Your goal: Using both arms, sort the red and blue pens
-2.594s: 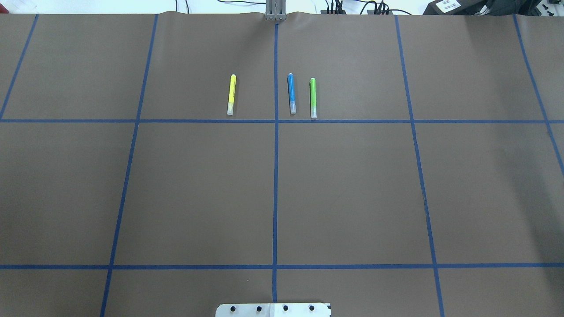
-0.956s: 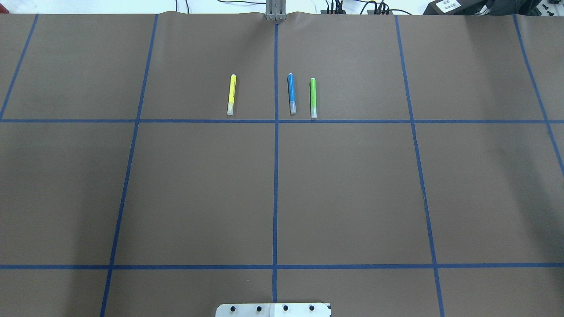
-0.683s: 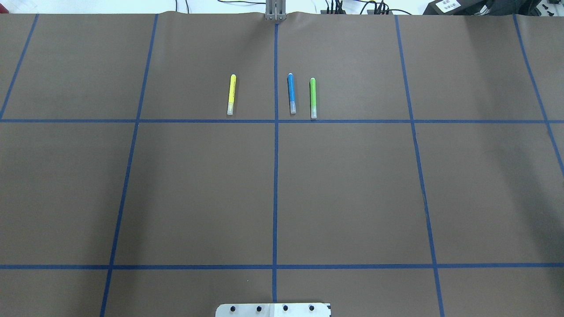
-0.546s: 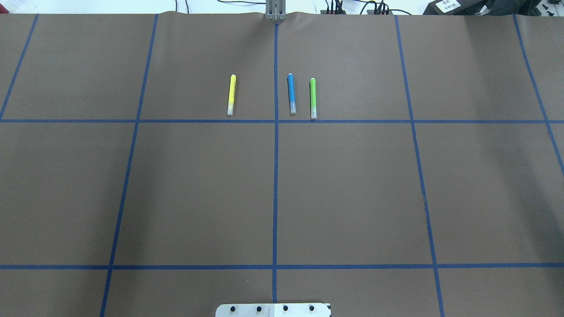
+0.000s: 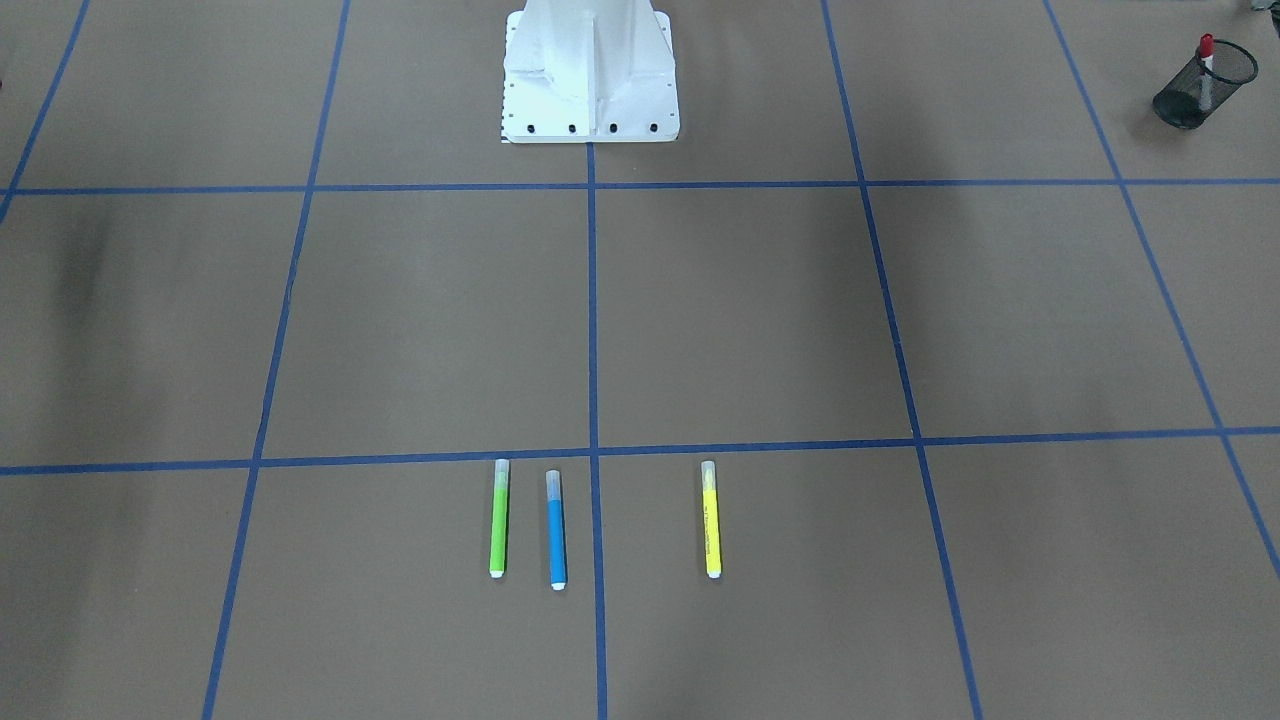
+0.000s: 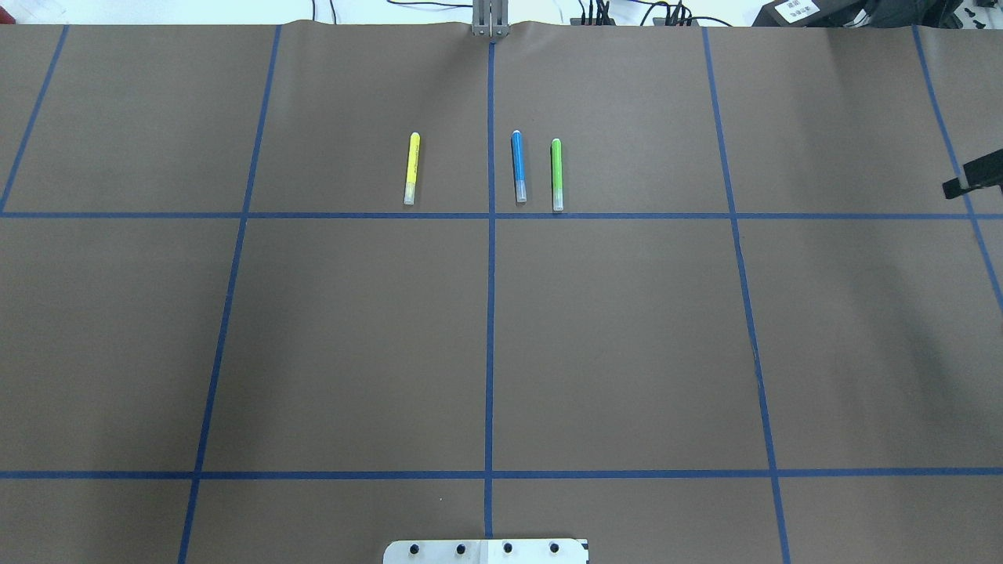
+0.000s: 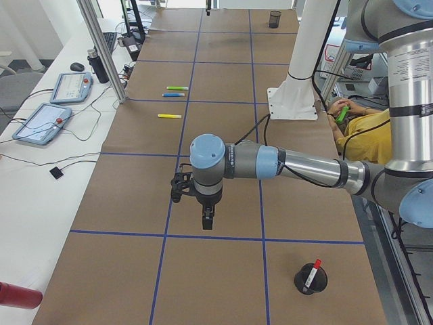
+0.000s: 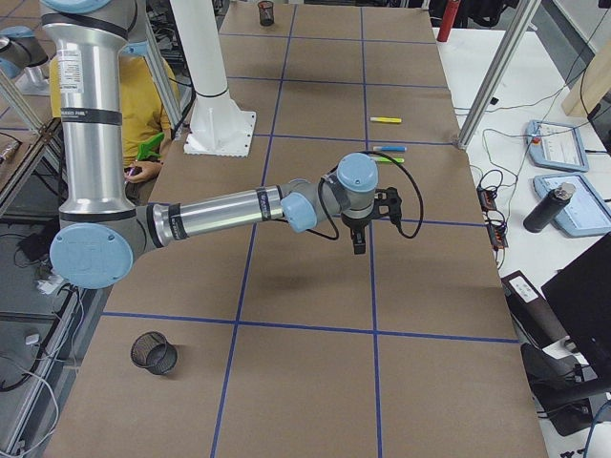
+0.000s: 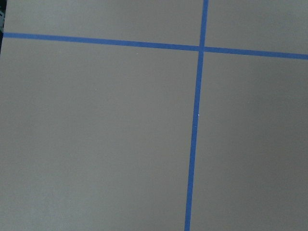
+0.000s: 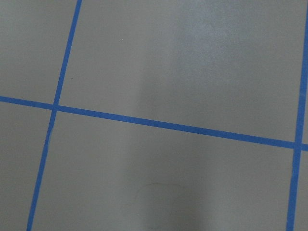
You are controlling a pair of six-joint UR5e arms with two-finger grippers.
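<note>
The blue pen lies flat on the brown paper just right of the centre tape line, also seen as blue pen. The red pen stands in a black mesh cup at the table's end on my left; the same red pen leans in that cup. My left gripper hangs over bare paper, far from the pens. My right gripper hovers above a tape line, short of the blue pen. Whether either is open or shut, I cannot tell. Both wrist views show only paper and tape.
A yellow marker and a green marker flank the blue pen. A second mesh cup stands at the right end. The white robot base is mid-table. A seated person is behind it.
A black part of the right arm's end has come into the overhead view at its right edge. The three markers on the paper have not moved.
</note>
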